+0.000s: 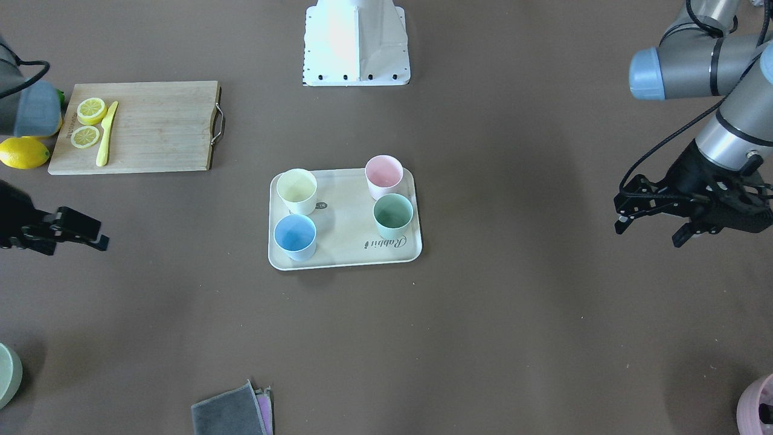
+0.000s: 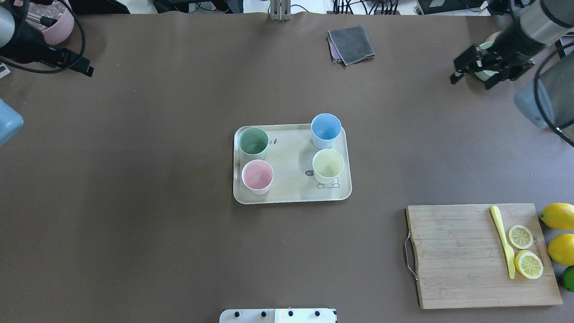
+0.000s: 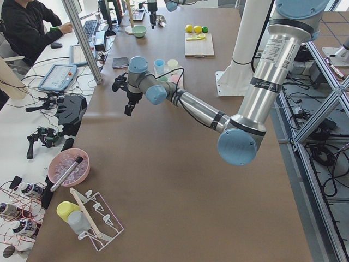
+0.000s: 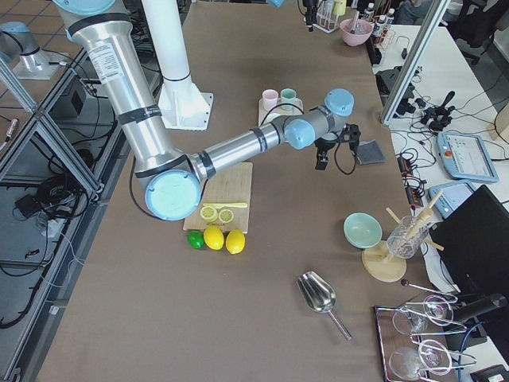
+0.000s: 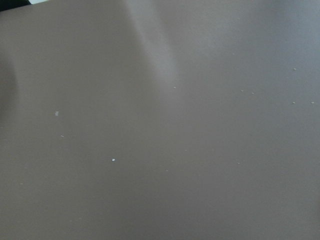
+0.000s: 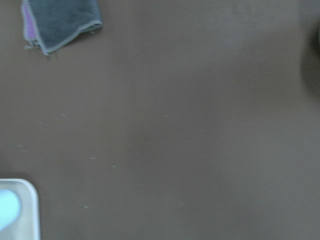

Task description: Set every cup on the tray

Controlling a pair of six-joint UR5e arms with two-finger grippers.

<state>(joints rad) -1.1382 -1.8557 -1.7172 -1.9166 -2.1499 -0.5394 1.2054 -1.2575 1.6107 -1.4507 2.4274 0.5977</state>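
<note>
one wide brown desk carries everything. two arms hang back at its edges. in the front-facing view the left gripper sits at the right edge of the frame, its jaws spread wide and empty. in the overhead view the right gripper is at the upper right, its jaws likewise apart with nothing between them. both are well apart from the tray, which lies flat at the centre of the overhead frame.

on it stand all four cups, upright with mouths up: the mint green cup at its upper left, the pink cup at lower left, the light blue cup at upper right close to the rim, and the pale yellow cup at lower right. the task looks complete to me.

i judge the cups light, stiff and empty, matte enough not to slip, yet easy to tip. if one needs shifting, take it over the lip, one jaw inside and one outside, or across the body near the wider top.
</note>
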